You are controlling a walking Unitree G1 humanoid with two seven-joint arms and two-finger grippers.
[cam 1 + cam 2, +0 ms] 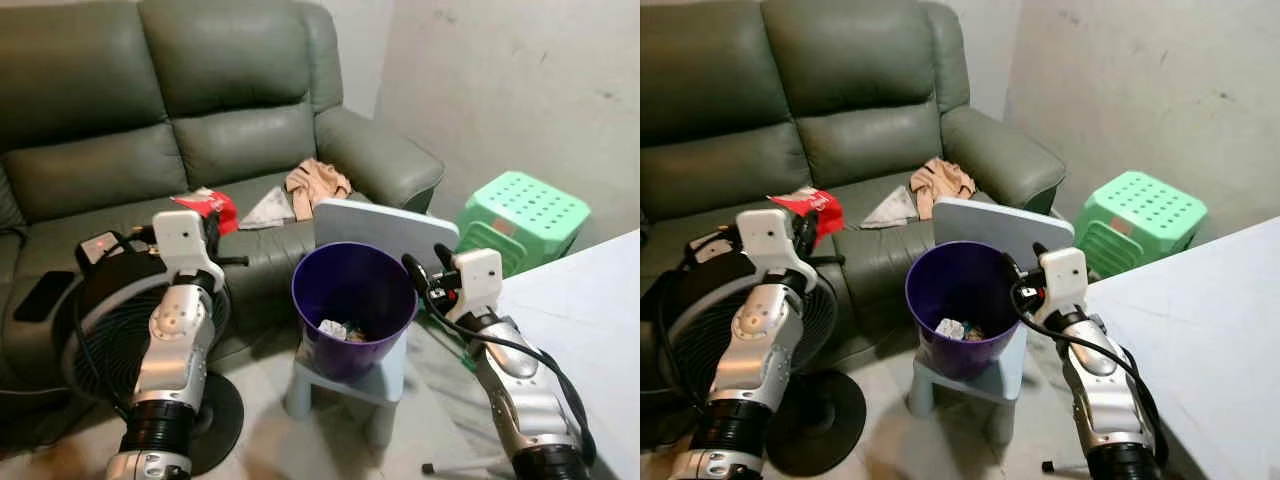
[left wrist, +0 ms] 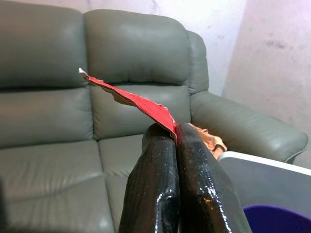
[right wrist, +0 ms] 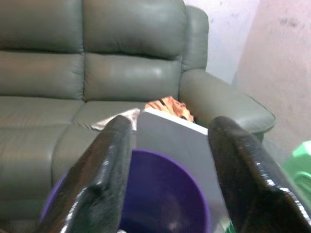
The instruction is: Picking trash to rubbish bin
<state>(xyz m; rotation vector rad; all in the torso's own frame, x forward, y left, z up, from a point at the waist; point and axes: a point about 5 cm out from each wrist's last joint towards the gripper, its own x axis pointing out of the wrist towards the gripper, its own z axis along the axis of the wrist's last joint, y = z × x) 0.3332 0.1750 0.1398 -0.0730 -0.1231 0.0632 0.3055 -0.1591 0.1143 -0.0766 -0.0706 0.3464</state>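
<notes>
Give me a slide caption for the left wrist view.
Left gripper pinching a red wrapper in front of the green sofa.

You will find no legible text, brand, number or sign in these frames. The red wrapper [image 1: 212,206], left of centre in the head view, carries small white marks too blurred to read. The green stool [image 1: 521,214] at right shows a reddish patch on its side, possibly a sticker; nothing on it resolves.
</notes>
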